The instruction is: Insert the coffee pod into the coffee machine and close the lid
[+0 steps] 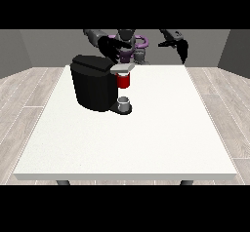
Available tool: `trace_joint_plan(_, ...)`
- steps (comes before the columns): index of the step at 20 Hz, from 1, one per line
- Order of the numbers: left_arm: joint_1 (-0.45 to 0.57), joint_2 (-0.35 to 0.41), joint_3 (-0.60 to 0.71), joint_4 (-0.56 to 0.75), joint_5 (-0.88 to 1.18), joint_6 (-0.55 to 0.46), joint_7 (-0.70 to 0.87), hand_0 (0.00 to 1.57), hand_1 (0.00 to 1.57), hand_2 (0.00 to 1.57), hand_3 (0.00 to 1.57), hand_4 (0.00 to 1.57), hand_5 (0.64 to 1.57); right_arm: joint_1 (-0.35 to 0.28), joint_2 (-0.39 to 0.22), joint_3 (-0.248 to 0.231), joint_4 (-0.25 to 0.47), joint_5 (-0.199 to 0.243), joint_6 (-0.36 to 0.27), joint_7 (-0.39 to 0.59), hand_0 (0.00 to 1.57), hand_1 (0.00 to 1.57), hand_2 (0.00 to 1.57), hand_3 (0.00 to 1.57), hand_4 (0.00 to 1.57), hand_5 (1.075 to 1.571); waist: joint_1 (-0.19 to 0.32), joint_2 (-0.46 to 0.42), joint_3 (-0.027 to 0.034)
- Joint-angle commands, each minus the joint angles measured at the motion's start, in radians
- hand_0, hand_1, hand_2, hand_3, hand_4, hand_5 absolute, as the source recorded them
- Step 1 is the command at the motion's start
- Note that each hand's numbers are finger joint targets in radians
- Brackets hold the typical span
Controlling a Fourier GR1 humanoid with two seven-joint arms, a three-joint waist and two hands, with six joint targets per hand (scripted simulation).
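Observation:
The black coffee machine stands on the left half of the white table. A grey lid piece juts from its head, lying level over a red holder. A small grey cup-like piece sits on the machine's base below; I cannot tell whether it is the pod. The hand at the view's left hovers just above the machine's top rear edge, fingers spread and holding nothing. The hand at the view's right hangs in the air beyond the table's far right edge, fingers relaxed and pointing down, empty.
The robot's torso stands behind the table's far edge. White tabletop stretches in front of and to the right of the machine. Grey walls and a wood-pattern floor surround the table.

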Motion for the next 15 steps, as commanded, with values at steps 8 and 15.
trace_joint_plan(8,0.026,0.039,0.059,0.044,0.041,-0.003,-0.048,0.0,0.0,0.0,0.0,0.18,1.571,0.103,0.098,0.109,-0.087,-0.003,0.093,-0.139,0.0,0.0,0.0,0.0,0.26,1.571,-0.088,-0.084,-0.0058)
trace_joint_plan(15,0.125,-0.041,-0.003,0.051,-0.016,0.05,-0.083,0.0,0.0,0.0,0.0,0.19,1.571,0.415,0.128,0.217,-0.175,-0.163,0.005,-0.181,0.0,0.0,0.0,0.0,0.16,1.571,-0.161,-0.214,-0.0053)
